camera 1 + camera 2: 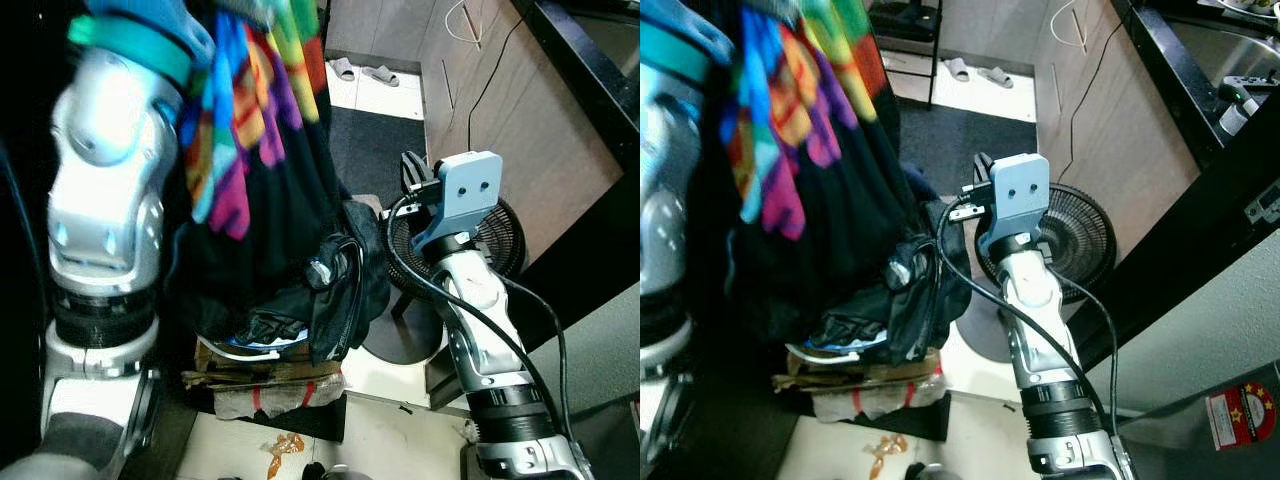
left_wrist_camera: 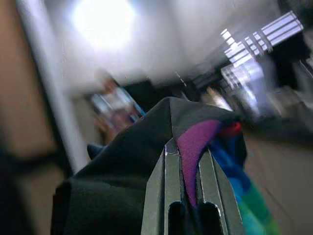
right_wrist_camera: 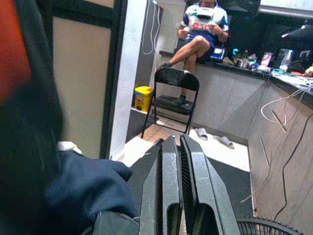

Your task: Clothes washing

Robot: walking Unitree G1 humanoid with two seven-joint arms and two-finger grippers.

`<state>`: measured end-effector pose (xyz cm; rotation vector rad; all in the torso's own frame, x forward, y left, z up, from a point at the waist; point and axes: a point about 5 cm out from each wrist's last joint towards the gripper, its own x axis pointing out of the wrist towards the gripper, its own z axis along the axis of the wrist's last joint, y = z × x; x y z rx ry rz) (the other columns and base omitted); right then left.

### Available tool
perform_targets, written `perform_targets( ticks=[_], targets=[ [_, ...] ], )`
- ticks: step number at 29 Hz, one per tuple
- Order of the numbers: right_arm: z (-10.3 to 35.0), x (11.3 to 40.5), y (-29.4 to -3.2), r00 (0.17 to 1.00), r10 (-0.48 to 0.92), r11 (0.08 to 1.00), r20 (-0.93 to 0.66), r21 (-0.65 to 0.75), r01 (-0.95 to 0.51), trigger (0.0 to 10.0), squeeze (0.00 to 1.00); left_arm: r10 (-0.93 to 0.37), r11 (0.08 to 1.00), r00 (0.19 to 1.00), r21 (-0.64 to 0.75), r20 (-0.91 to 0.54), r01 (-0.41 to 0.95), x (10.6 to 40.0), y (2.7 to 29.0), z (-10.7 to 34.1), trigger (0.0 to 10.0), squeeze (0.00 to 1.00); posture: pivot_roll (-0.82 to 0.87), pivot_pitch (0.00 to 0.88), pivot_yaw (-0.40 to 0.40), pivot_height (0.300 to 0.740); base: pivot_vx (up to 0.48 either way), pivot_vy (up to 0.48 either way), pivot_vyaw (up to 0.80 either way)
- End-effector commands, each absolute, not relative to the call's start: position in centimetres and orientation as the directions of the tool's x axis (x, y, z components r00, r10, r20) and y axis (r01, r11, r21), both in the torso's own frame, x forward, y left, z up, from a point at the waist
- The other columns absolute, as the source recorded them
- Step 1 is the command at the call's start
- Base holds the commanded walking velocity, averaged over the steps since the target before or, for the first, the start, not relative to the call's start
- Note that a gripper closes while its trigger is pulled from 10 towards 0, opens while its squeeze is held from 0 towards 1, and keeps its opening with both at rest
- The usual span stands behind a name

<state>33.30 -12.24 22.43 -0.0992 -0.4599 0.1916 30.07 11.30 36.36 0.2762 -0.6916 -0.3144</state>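
Observation:
A black garment with rainbow tie-dye patches hangs from the top left. My raised left arm holds it up. In the left wrist view my left gripper is shut on a fold of this garment, with purple cloth pinched between the fingers. Below the hanging cloth a heap of dark clothes rests on a cardboard box. My right gripper is shut with nothing in it. It stands beside the heap, to its right, at mid height.
A black floor fan stands just behind my right arm, with a cable down the brown cabinet wall. A person sits on a counter, feet on a folding chair. A yellow bin and slippers lie beyond.

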Motion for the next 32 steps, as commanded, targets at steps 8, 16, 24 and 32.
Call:
perform_targets(
  ticks=[8,16,24,32],
  targets=[
    [22.1,33.2,-12.5,0.884,0.204,0.977,0.422,-0.146,-0.156,10.0,0.0,-0.495,0.862,0.797,0.314,0.347,0.398,28.8,10.6,29.4,10.0,0.35,0.03,0.061,-0.042,0.74,0.0,0.0,0.0],
    [22.1,33.3,-12.2,0.882,0.215,0.975,0.419,-0.147,-0.168,10.0,0.0,-0.558,0.823,0.786,0.299,0.266,0.483,27.6,9.9,27.1,10.0,1.0,0.03,0.063,-0.044,0.74,0.0,0.0,0.0],
    [22.0,33.3,-12.4,0.885,0.211,0.976,0.415,-0.147,-0.163,10.0,0.0,-0.737,0.669,0.648,0.344,0.193,0.659,25.3,9.8,26.9,10.0,1.0,0.03,0.066,-0.041,0.74,0.0,0.0,0.0],
    [22.0,33.3,-12.2,0.884,0.214,0.975,0.415,-0.146,-0.168,10.0,0.0,-0.608,0.771,0.775,0.36,0.174,0.525,27.2,11.5,26.4,10.0,0.0,0.02,0.07,-0.044,0.74,0.0,0.0,0.0]
  ],
)
